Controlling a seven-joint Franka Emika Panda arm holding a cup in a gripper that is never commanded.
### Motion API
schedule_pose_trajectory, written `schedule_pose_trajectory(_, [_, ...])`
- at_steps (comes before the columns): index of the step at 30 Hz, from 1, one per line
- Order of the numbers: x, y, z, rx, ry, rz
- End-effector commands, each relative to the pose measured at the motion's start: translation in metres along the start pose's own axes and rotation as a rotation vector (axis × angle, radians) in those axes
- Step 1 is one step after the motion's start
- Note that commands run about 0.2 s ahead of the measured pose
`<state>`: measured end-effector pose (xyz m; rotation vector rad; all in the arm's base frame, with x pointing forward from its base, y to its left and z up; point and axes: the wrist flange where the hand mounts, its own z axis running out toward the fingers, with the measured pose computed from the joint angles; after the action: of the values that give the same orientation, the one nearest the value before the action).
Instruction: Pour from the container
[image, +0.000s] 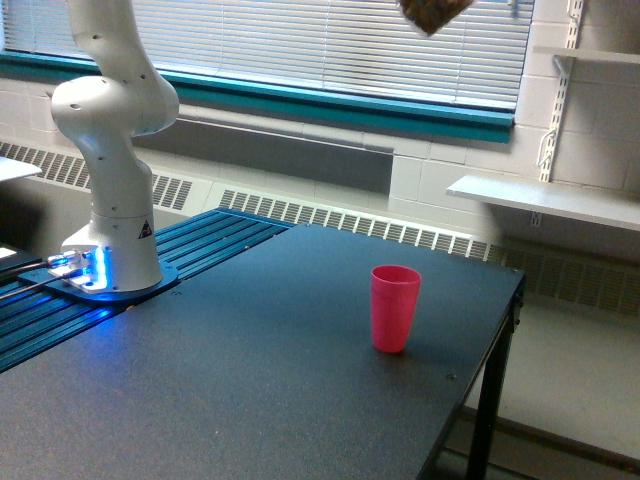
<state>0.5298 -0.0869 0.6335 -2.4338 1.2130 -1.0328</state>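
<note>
At the very top edge of the exterior view the bottom of the clear container (432, 14) shows, with small brown pieces visible through it. It hangs tilted, high above the table and a little to the right of the pink cup (395, 308). The pink cup stands upright on the black table (250, 390), towards its right side. The gripper itself is above the frame and out of view. Only the arm's white base and lower links (112, 150) show at the exterior view's left.
The table's right edge (490, 370) drops to the floor just right of the pink cup. A blue ribbed mount (190, 250) carries the arm's base. White shelves (545, 200) hang on the wall at the right, beside a window with blinds.
</note>
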Motion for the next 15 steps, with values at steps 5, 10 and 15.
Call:
schedule_pose_trajectory(5, [-0.044, 0.007, -0.007, -0.022, -0.016, 0.032])
schedule_pose_trajectory(10, [-0.064, 0.017, -0.004, -0.055, -0.031, 0.037])
schedule_pose_trajectory(15, [-0.079, 0.026, -0.002, -0.080, -0.044, 0.047])
